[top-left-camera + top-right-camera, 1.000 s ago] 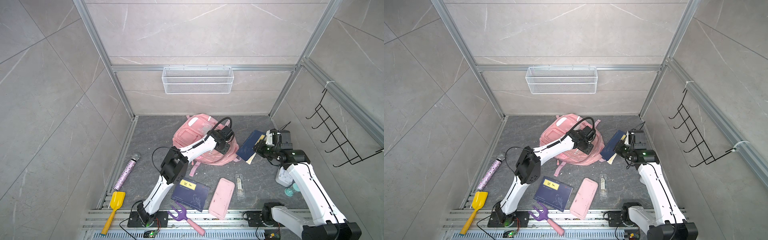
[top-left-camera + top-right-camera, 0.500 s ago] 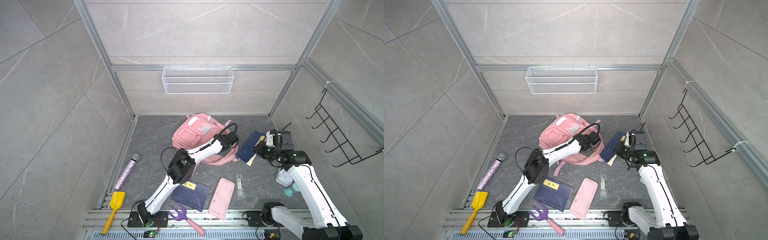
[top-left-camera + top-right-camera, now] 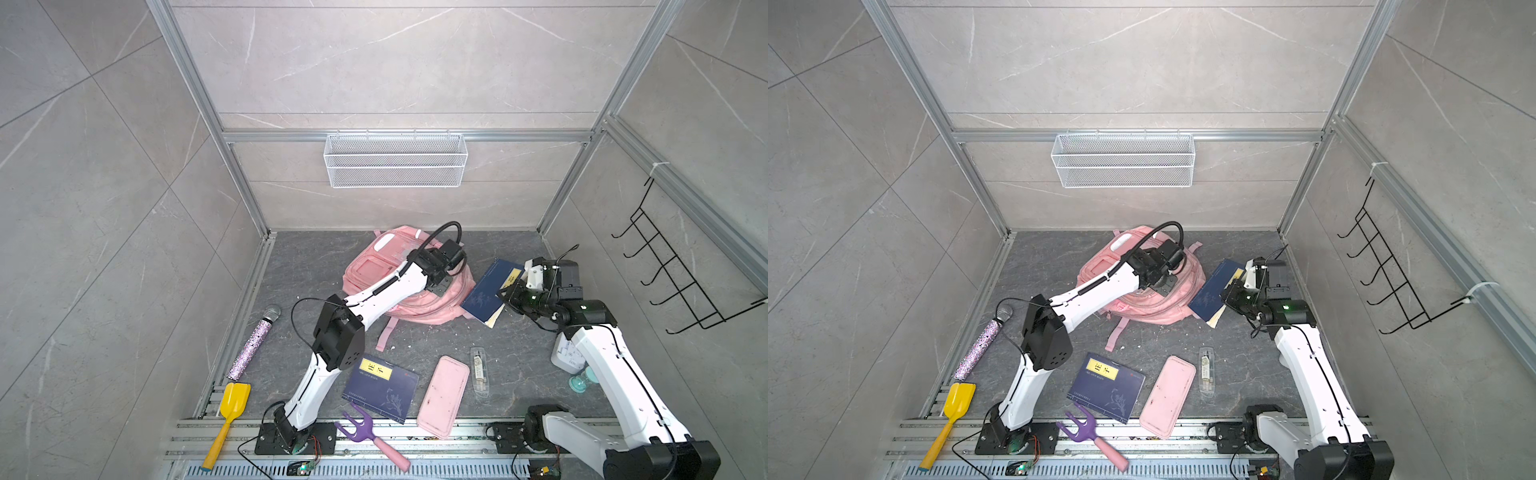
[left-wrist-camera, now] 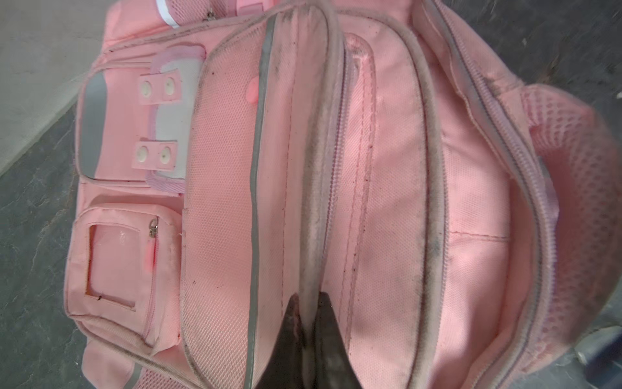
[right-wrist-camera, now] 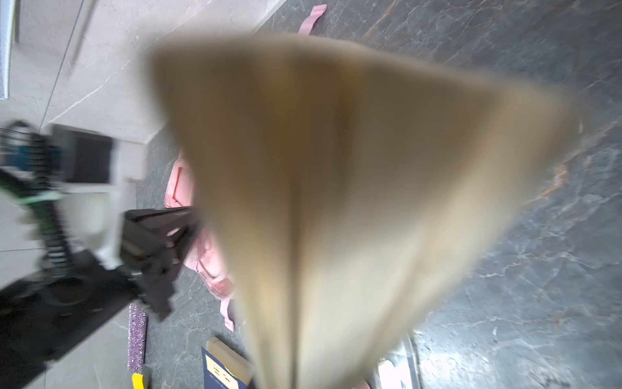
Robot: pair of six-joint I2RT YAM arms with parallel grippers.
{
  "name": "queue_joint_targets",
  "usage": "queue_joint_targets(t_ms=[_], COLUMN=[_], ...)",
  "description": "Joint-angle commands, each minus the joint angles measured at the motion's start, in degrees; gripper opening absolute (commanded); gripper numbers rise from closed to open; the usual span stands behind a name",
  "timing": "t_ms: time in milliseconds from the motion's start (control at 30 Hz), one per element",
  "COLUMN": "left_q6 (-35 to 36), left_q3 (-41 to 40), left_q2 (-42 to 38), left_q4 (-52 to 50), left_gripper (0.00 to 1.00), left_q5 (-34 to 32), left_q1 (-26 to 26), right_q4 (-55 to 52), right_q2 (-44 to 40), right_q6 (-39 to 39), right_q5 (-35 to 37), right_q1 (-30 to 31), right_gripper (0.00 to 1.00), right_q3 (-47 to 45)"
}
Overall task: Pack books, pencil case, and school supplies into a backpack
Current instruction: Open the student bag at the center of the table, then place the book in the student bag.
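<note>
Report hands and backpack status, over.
Left hand shut on backpack rim, compartment gaping. Right hand shut on book, tilted beside backpack. Second book, pencil case, packet on floor. Left arm lies across backpack.

The backpack (image 4: pixel 222 168) is pale pink woven fabric with grey-smudged piping, grey strips and white trim. The near book (image 3: pixel 380 388) and the far book (image 3: pixel 488 291) are dark navy, each with a yellow label and a pale floral line drawing. The pencil case (image 3: pixel 442 395) is pale pink with dark smudges. The supplies packet (image 3: pixel 480 370) is clear with a whitish insert. The table (image 3: pixel 316 266) is dark grey, veined.
</note>
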Motion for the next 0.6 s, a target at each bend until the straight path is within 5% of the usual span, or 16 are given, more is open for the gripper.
queue_joint_targets(t_ms=[0, 300, 567], left_q6=[-1.8, -8.9, -12.6], left_q3=[-1.6, -13.6, -13.7], left_q2=[-8.3, -17.7, -20.1], left_q4=[4.2, 14.3, 17.2], left_gripper=[0.0, 0.0, 0.0], left_q5=[3.8, 20.6, 29.1], left_q1=[2.7, 10.4, 13.8], right_q4=[4.8, 9.6, 17.9], right_q2=[0.7, 1.9, 7.1], right_q6=[1.9, 4.8, 9.4], right_q5=[-3.5, -6.8, -8.6], right_q1=[0.0, 1.2, 6.5], right_gripper=[0.0, 0.0, 0.0], right_q3=[-1.8, -3.4, -4.1])
